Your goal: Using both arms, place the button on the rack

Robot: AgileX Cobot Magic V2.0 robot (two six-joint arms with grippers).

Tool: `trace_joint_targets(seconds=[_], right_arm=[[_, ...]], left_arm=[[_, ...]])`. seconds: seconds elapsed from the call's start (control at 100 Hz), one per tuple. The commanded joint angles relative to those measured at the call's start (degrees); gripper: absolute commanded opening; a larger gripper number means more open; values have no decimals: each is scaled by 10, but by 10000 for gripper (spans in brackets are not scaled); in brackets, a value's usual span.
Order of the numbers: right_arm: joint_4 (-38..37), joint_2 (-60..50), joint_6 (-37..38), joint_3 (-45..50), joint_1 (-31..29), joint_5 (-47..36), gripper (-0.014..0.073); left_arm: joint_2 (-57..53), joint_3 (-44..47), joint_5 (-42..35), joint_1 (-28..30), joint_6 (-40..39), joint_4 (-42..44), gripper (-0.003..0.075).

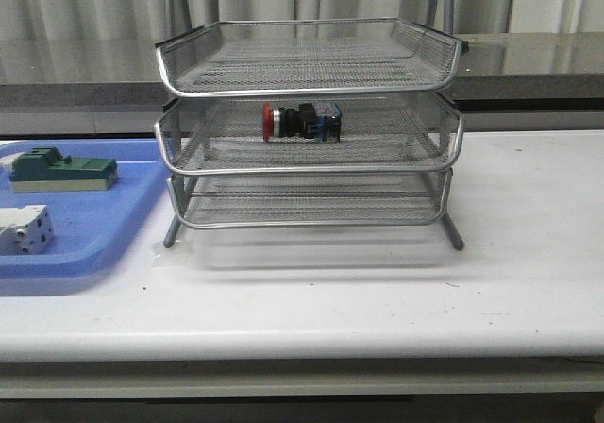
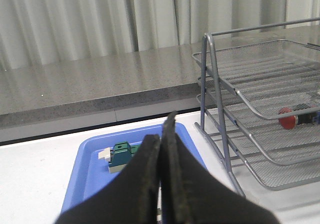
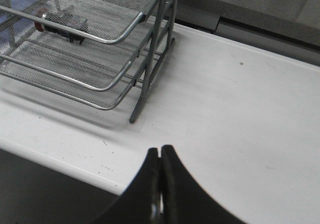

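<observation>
The button [image 1: 301, 121] lies on its side in the middle tier of the rack [image 1: 309, 83], so the placement looks finished. The left gripper [image 2: 161, 134] and right gripper [image 3: 160, 154] have their jaws pressed together on nothing, clear of the rack since nothing needs holding

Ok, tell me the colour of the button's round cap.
Red. The button lies on the rack's middle tier; the front view shows it best.

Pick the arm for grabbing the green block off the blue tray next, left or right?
Left, probably. The left tool sits back in front of the blue tray, with the green block well ahead of its shut tips. The right tool is over bare table beyond the rack, on its far side from the tray.
</observation>
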Motion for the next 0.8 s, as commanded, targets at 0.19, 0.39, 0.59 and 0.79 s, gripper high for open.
trace_joint_targets(seconds=[0.19, 0.39, 0.59, 0.79], right_arm=[[5, -4, 0, -14, -3, -30, -57], [5, -4, 0, -14, -3, -30, -57], [8, -4, 0, -14, -3, -30, -57], [13, -9, 0, 1, -3, -46, -57]], left_arm=[[5, -16, -42, 1, -4, -9, -20], [5, -16, -42, 1, -4, -9, -20], [5, -16, -42, 1, -4, -9, -20], [5, -16, -42, 1, -4, -9, -20]])
